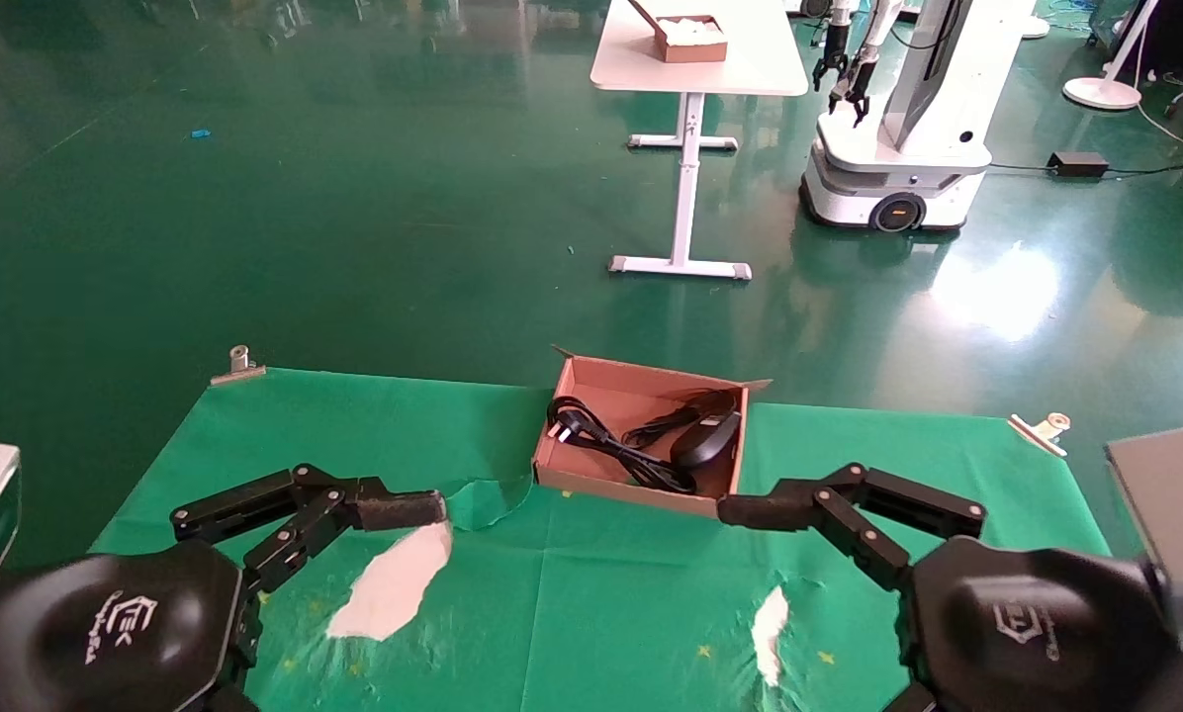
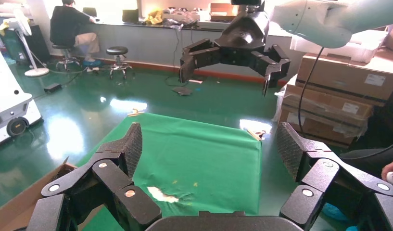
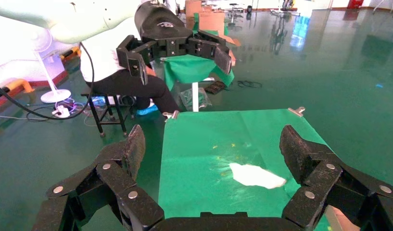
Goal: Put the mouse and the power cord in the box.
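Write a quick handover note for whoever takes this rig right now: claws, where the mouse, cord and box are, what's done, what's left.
Left claw: open, empty, held over the green cloth left of the box.
Right claw: open, empty, just off the box's front right corner.
Mouse: inside the box, right side.
Power cord: inside the box, left and middle, plug toward the left wall.
Done: both items appear to be in the box.
Left: seemingly nothing to place; just check the cord sits fully inside and pull the arms back.

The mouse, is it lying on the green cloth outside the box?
No, the mouse lies inside the box, beside the power cord.
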`<state>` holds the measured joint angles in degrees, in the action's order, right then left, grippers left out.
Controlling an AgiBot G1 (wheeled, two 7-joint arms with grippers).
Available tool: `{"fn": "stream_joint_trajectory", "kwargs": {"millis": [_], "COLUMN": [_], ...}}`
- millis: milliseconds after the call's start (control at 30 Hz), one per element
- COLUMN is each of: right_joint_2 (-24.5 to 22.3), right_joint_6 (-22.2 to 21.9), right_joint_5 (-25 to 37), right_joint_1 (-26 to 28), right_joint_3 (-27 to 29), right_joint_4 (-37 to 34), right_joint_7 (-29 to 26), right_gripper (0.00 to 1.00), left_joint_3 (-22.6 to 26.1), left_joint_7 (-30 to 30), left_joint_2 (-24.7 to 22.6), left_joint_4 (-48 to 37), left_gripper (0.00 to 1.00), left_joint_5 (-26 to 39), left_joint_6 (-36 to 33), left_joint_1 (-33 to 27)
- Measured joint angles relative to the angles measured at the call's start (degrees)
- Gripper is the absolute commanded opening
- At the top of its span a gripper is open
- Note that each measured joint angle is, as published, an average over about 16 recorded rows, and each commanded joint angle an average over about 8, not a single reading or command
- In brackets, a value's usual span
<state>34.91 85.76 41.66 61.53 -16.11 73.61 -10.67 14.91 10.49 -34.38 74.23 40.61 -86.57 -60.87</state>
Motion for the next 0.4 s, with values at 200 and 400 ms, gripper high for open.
{"fn": "stream_joint_trajectory", "kwargs": {"millis": [200,400], "right_joint_2": [0.0,0.0], "right_joint_6": [0.0,0.0], "right_joint_5": [0.0,0.0], "right_joint_1": [0.0,0.0], "right_joint_3": [0.0,0.0], "right_joint_4": [0.0,0.0], "right_joint_7": [0.0,0.0], "right_gripper": [1.0,1.0], "left_joint_3": [0.5,0.7], "left_joint_7": [0.1,0.2], "left_joint_2": [-0.3,-0.4], "left_joint_4": [-0.3,-0.4], "left_gripper": [1.0,1.0], "left_joint_5": [0.6,0.8], "left_joint_6": [0.4,0.6], "left_joint_1": [-0.3,-0.4]}}
